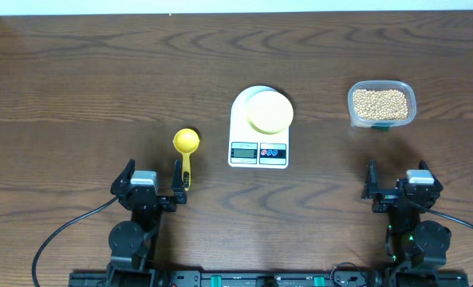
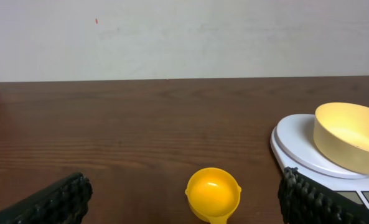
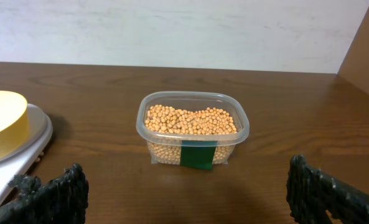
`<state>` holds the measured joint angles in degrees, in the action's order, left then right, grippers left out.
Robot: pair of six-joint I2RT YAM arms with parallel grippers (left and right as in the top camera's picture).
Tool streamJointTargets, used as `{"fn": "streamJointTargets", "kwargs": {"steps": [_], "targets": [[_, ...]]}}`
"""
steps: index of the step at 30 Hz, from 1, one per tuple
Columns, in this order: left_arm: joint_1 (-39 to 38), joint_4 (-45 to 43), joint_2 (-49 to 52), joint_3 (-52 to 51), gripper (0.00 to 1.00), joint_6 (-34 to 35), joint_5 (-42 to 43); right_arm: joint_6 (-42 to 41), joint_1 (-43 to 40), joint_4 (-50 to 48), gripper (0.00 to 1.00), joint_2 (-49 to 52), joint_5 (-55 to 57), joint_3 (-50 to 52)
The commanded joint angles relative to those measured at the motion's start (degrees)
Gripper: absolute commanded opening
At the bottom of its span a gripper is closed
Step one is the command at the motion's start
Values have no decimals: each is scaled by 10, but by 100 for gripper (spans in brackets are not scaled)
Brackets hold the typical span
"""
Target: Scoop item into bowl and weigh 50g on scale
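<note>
The item, small tan beans (image 1: pixel 381 102), fills a clear plastic container (image 3: pixel 192 121) at the right rear. A pale-yellow bowl (image 1: pixel 269 111) stands empty on the round platform of the white scale (image 1: pixel 258 163) at the table's middle. In the left wrist view the bowl (image 2: pixel 352 137) and scale (image 2: pixel 293 143) sit to the right. A yellow scoop (image 1: pixel 186 143) lies left of the scale, its handle reaching back beside my left gripper (image 1: pixel 153 171). That gripper is open and holds nothing; the scoop's cup (image 2: pixel 213 193) lies ahead between its fingers. My right gripper (image 1: pixel 402 177) is open and empty, well short of the container.
A green label (image 3: pixel 198 155) marks the container's near wall. Bare dark wood lies between each gripper and the objects. The scale's edge (image 3: pixel 35 140) and bowl (image 3: pixel 4 121) show at the left of the right wrist view. A pale wall closes the table's far side.
</note>
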<state>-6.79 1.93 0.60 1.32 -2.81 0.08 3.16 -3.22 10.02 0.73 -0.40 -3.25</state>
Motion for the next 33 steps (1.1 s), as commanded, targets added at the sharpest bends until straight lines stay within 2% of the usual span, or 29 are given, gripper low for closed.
{"fn": "streamJointTargets", "kwargs": {"steps": [1,28,33], "targets": [[3,23,1,-11,98,5,-11,-5,-4,0,99,-3,-2,4],[3,23,1,-11,97,3,-12,-5,-4,0,99,-3,-2,4],[3,-1,1,-10,98,3,-11,-5,-4,0,99,-3,-2,4]]}}
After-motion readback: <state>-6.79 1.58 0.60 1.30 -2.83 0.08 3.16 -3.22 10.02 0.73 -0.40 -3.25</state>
